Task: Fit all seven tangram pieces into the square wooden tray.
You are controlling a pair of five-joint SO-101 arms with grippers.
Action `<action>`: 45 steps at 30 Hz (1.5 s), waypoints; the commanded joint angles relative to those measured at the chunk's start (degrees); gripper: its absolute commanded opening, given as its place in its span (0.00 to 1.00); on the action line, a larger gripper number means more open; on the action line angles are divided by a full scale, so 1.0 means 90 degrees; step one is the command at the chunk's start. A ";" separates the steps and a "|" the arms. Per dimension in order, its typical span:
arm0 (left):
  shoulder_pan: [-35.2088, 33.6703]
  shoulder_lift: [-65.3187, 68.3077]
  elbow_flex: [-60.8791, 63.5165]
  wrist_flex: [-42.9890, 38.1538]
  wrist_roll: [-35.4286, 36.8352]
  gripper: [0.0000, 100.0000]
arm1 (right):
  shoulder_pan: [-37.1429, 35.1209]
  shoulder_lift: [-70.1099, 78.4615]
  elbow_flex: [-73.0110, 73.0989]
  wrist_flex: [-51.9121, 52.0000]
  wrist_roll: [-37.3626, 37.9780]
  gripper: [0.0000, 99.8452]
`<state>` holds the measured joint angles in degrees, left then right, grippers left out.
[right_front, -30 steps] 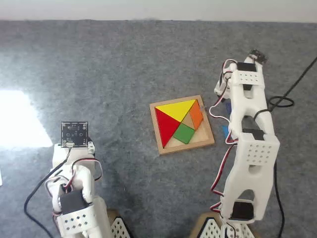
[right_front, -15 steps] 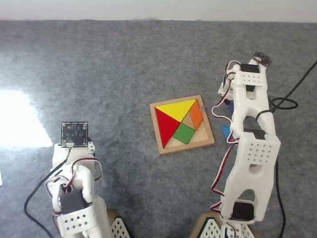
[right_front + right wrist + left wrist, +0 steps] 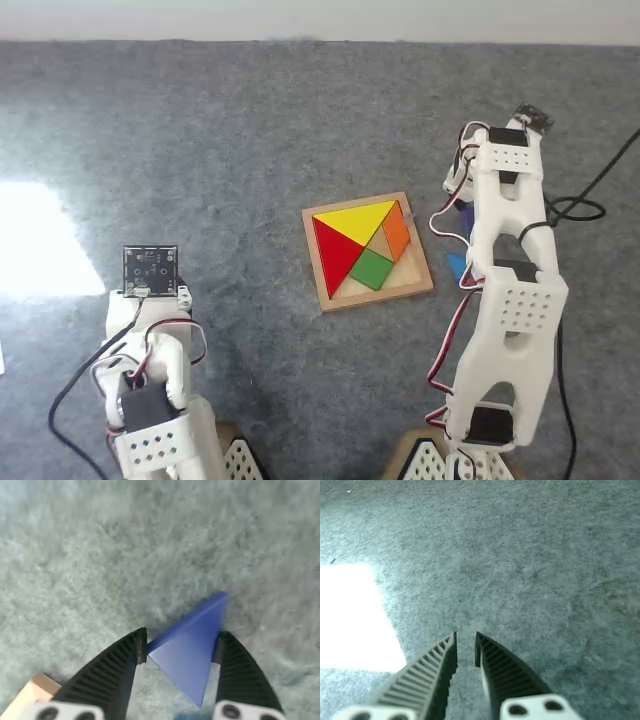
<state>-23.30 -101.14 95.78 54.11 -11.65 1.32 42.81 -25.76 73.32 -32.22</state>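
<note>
The square wooden tray [image 3: 322, 290] lies mid-table and holds a yellow triangle [image 3: 355, 222], a red triangle [image 3: 334, 257], a green square [image 3: 372, 268] and an orange parallelogram [image 3: 397, 235]. Part of its floor [image 3: 410, 277] is bare. To its right a dark blue triangle [image 3: 192, 642] lies flat on the mat. My right gripper [image 3: 180, 644] is shut on it, one finger against each side. A light blue piece [image 3: 456, 266] rests beside the right arm [image 3: 505, 240]. My left gripper [image 3: 465, 640] is shut over bare mat at the near left.
Grey felt mat [image 3: 230, 140] covers the table. A bright patch of light [image 3: 35, 245] falls at the left. A black cable [image 3: 590, 195] trails off at the right. The tray's corner [image 3: 35, 686] is near my right gripper.
The right arm has shifted slightly to the right, away from the tray. The left arm and the pieces in the tray have not moved.
</note>
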 commanded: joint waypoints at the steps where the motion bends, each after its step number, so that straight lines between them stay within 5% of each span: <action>1: 0.0059 -0.0049 -0.0093 -0.0039 0.0010 0.06 | -0.0073 -0.0757 -0.0215 0.0288 -0.0010 0.17; 10: 0.0059 -0.0049 -0.0093 -0.0039 0.0010 0.06 | -0.0718 -0.2271 -0.0215 0.1314 0.2227 0.17; 21: 0.0059 -0.0049 -0.0093 -0.0049 0.0010 0.06 | -0.2769 -0.2877 -0.0029 0.3287 0.7941 0.17; 30: 0.0059 -0.0059 -0.0112 -0.0049 0.0010 0.06 | -0.3023 -0.2877 0.1387 0.3189 1.0803 0.17; 37: 0.0059 -0.0059 -0.0161 -0.0010 0.0010 0.06 | -0.3062 -0.2867 0.1416 0.3189 1.2269 0.17; 45: 0.0059 -0.0059 -0.0161 -0.0010 0.0010 0.06 | -0.2496 -0.2750 0.1465 0.3189 1.5053 0.17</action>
<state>-23.30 -101.14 95.78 54.11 -11.65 -24.53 20.48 -12.48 100.40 92.97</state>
